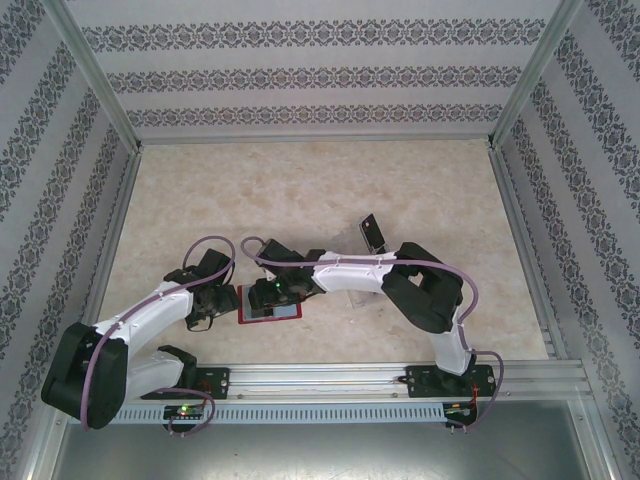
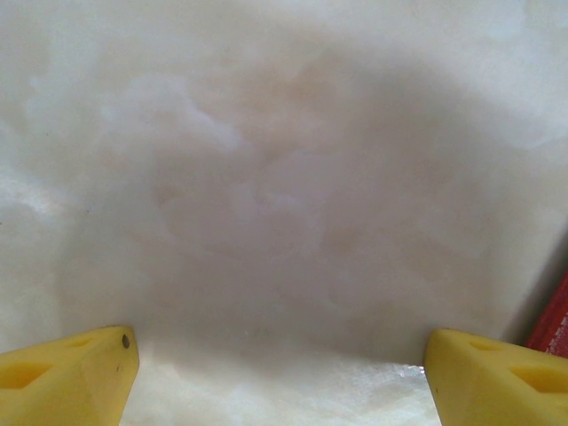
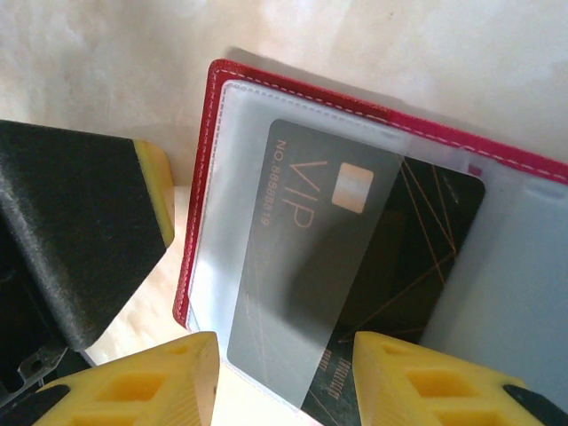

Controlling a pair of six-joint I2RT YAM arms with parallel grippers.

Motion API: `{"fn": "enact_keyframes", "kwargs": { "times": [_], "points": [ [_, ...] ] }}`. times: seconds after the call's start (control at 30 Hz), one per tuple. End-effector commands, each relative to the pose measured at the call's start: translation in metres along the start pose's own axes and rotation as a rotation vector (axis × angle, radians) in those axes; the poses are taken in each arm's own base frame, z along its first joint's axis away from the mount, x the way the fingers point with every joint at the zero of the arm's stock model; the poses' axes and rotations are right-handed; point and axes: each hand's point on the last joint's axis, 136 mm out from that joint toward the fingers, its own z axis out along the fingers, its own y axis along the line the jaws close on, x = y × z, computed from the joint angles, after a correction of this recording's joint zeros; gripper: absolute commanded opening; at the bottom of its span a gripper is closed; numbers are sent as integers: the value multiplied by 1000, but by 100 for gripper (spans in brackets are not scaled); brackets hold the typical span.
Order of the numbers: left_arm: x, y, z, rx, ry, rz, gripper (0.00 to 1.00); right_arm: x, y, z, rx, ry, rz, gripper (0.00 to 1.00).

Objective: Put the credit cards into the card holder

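Observation:
The red card holder [image 3: 206, 177] lies open on the table, its translucent pockets facing up; in the top view the card holder [image 1: 288, 312] sits between the two arms. A dark credit card [image 3: 311, 257] marked VIP lies on it, the left part greyed as if under a pocket sleeve, the right part black. My right gripper [image 3: 286, 377] hangs just over the card's near end, open, yellow fingertips [image 3: 160, 382] on either side. My left gripper [image 2: 280, 373] is open over bare table just left of the holder's red edge [image 2: 555, 319]. Another credit card [image 1: 374, 232] stands tilted behind the right arm.
The left gripper's black finger with its yellow pad [image 3: 156, 191] sits close to the holder's left edge. Patterned walls and metal rails [image 1: 300, 135] enclose the beige table. The far half of the table [image 1: 300, 190] offers free room.

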Motion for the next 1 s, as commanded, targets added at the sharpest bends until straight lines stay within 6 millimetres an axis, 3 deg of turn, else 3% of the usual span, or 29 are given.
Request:
{"fn": "enact_keyframes", "kwargs": {
  "times": [0.0, 0.23, 0.63, 0.97],
  "points": [
    [6, -14, 10, 73, 39, -22, 85, 5, 0, 0, 19, 19, -19, 45],
    [6, -14, 10, 74, 38, -23, 85, 8, -17, -16, 59, -18, -5, 45],
    [6, -14, 10, 77, 37, -17, 85, 11, -28, -31, 83, -62, 0, 45],
    [6, -16, 9, 84, 39, -14, 85, 17, -34, -16, 115, -2, 4, 45]
  ]
}}
